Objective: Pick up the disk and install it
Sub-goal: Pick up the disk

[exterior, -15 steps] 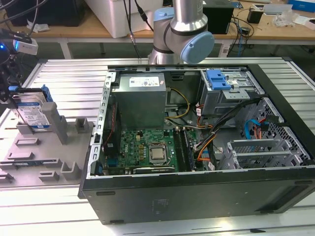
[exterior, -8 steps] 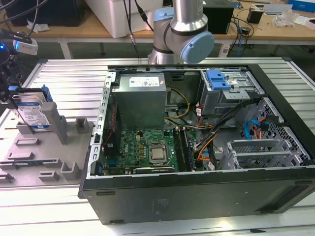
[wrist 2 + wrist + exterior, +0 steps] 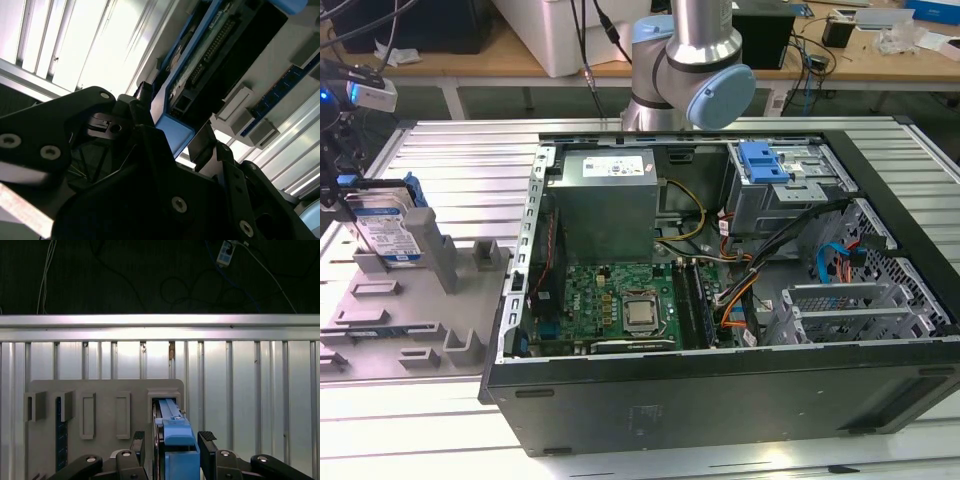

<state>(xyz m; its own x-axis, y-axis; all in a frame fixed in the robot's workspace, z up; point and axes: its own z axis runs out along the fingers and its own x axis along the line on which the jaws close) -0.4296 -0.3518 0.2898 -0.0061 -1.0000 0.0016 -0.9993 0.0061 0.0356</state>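
Observation:
The disk is a silver drive with a white-and-blue label in a blue carrier. It stands on edge in a slot of the grey holder plate at the exterior view's left. My gripper comes down over its upper edge. In the first wrist view the blue carrier sits loosely between the two black fingers, with the slot just beyond. The second wrist view shows the carrier's blue corner between the fingers. My gripper is part open around the disk, which still stands in its slot.
An open computer case lies at the exterior view's centre and right. It holds a grey power supply, a motherboard and a silver cage with a blue clip. A grey post stands beside the disk. The arm's base rises behind the case.

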